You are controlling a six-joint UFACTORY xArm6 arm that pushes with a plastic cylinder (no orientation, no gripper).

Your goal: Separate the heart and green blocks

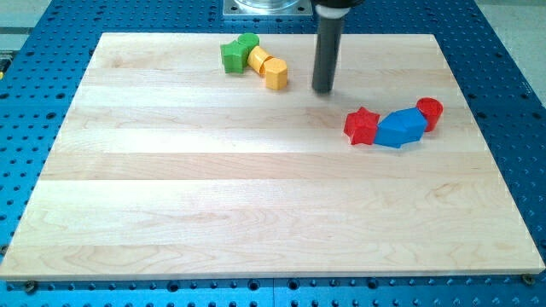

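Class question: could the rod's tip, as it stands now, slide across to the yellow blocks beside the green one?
Probably yes: my tip stands to the view's right of the yellow blocks, with bare board between them; the green block lies behind them.

We see a pale wood counter (256, 205) with long, faint grain bands, resting on a blue base (503, 51) dotted with dark holes. Near the view's top lie a green star (237, 54) and two yellow blocks (268, 68) (a cylinder and a hexagonal one). At the right are a red star (362, 126), a blue block (400, 128) and a red cylinder (430, 112). The rod is dark grey down to my tip (322, 89).
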